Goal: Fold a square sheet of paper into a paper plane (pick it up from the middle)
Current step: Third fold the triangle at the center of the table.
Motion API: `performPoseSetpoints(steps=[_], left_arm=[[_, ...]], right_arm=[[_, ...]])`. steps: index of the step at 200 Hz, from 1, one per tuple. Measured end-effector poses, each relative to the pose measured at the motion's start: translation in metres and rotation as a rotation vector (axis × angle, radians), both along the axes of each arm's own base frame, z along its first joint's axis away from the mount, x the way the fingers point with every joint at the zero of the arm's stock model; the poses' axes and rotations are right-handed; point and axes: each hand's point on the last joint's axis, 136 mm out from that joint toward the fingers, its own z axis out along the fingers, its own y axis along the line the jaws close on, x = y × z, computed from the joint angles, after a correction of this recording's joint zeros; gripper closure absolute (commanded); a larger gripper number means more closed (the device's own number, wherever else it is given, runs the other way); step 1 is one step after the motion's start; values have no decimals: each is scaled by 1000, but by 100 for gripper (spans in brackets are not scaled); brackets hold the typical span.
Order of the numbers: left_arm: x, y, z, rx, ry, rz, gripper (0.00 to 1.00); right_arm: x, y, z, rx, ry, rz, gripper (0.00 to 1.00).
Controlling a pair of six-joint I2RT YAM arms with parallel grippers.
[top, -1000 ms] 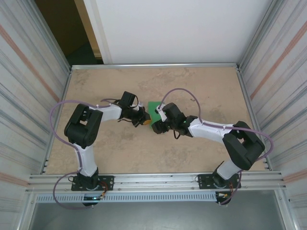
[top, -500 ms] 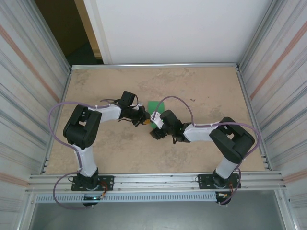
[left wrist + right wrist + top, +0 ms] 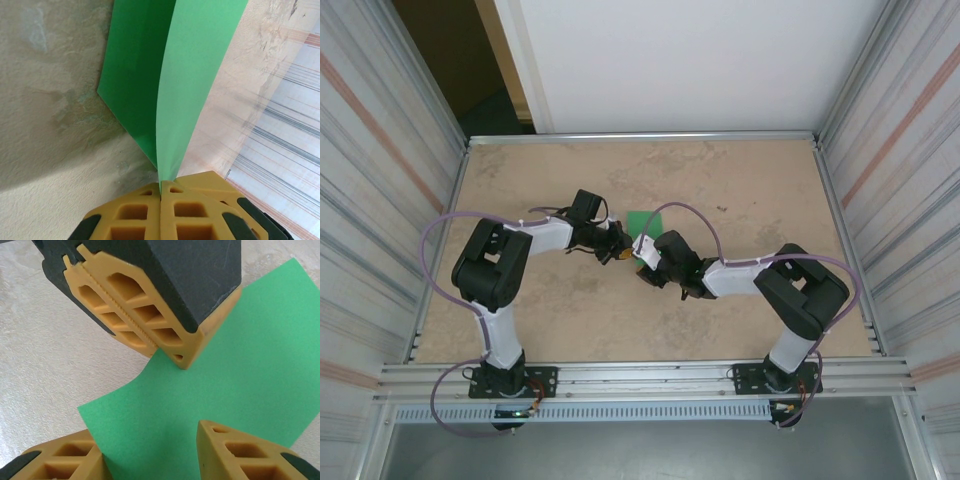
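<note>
**Left fingers pinch the green sheet, right fingers open over it**

Near the middle of the bench (image 3: pixel 750 190) the two arms meet, wrists bent in toward each other. The left fingers (image 3: pixel 621 253) are closed on the sheet (image 3: pixel 642 222), which lies just beyond them toward the back. From above, a green patch shows past the two wrists, and the rest is hidden under them. The right fingers (image 3: pixel 647 270) sit just beside the left ones, on the near side.

From the left wrist, the orange left fingers (image 3: pixel 161 192) are pressed together with no gap. A thin edge of the sheet (image 3: pixel 195 75) runs straight into the seam between them. One part of the paper rises pale and curved up to the pinch. A darker part lies flat on the bench (image 3: pixel 50 125) to the left of it.

From the right wrist, the left fingers (image 3: pixel 172 347) come in from the top, clamped on the sheet (image 3: pixel 240 355) at its edge, where the paper bends upward. Most of the sheet lies flat on the bench (image 3: pixel 45 365). The right fingers (image 3: pixel 235 452) show at the bottom corners, spread well apart, with green paper in the gap between them. They stand open; whether their tips touch the paper I cannot tell
</note>
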Motion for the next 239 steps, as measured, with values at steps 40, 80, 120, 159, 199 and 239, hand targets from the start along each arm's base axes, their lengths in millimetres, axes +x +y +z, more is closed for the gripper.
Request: performPoseSetpoints(steps=[40,80,120,159,199,239], left_arm=[[-1,-1,0,0,0,-2,100],[-2,-2,0,0,0,-7,100],[-2,-2,0,0,0,-7,100],[-3,-1,-1,5,8,-6,85],[-2,13,6,40,-1,16,63],[16,36,39,50,-105,78,60]], right_arm=[[1,1,11,19,-19,0,57],[1,2,19,34,-30,2,67],[0,3,18,35,-26,13,79],[-6,5,16,38,-2,35,91],[-14,7,11,42,44,62,95],[-23,11,18,114,111,72,96]])
